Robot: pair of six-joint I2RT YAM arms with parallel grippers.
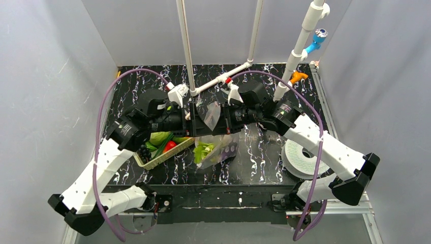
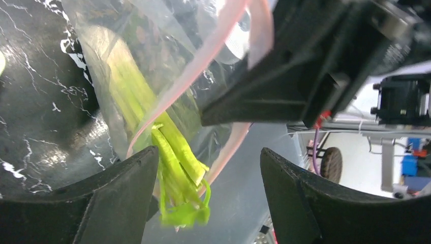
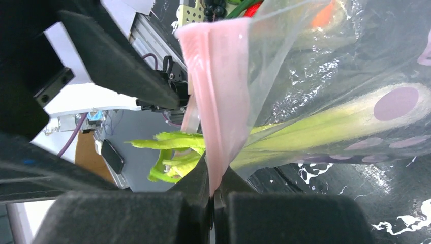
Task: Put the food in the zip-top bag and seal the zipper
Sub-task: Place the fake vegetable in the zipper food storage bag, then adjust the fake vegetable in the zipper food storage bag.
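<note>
The clear zip-top bag [image 1: 219, 147] hangs above the table between my two grippers. A bunch of pale green celery [image 1: 203, 151] lies in it. Its green leaves stick out past the mouth [image 3: 167, 140]. My right gripper [image 3: 213, 178] is shut on the pink zipper [image 3: 218, 86] and holds the bag [image 3: 356, 61] up; in the top view the right gripper [image 1: 221, 119] is at the bag's top. My left gripper [image 2: 208, 152] is open around the celery leaves [image 2: 173, 152], which lie close to its left finger. The zipper [image 2: 203, 56] gapes open there. The left gripper [image 1: 195, 119] faces the right one.
A woven tan basket [image 1: 152, 161] stands at the left of the bag with dark grapes [image 1: 145, 151], a red piece [image 1: 170, 145] and green leaves [image 1: 160, 137]. A white tape roll [image 1: 300, 155] lies at the right. White pipes [image 1: 188, 51] rise behind the grippers.
</note>
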